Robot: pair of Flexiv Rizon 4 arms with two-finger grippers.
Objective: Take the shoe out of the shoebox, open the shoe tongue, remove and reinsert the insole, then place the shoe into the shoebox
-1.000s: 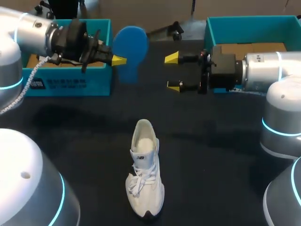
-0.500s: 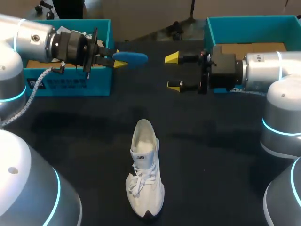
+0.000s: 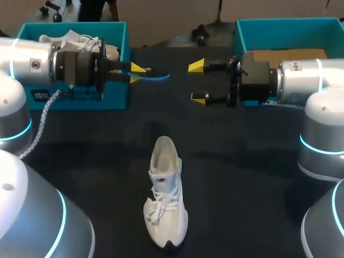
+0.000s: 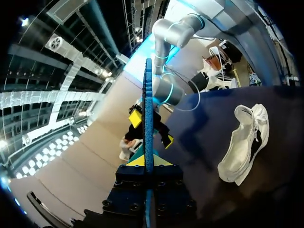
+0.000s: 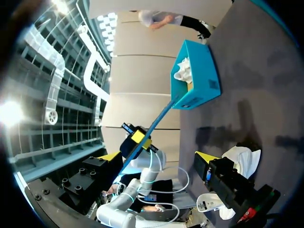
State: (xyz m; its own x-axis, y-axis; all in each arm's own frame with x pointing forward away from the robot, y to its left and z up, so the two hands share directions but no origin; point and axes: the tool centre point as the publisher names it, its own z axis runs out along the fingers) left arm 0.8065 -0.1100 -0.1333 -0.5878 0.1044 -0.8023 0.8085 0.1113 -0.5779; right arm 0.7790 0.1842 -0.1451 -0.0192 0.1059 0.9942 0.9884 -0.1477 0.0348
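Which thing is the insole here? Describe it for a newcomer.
Find the teal shoebox on the left of the table. Beside it, the left end effector grips the insole: a thin blue sheet seen edge-on, unlike the white shoe lying flat.

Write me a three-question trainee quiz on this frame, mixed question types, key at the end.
1. True or false: neither arm's jaws touch the white shoe on the table.
2. What do the left jaws hold? A) a shoelace B) a blue insole C) a box lid
3. Are the right jaws open or shut?
Key: 1 true; 2 B; 3 open.
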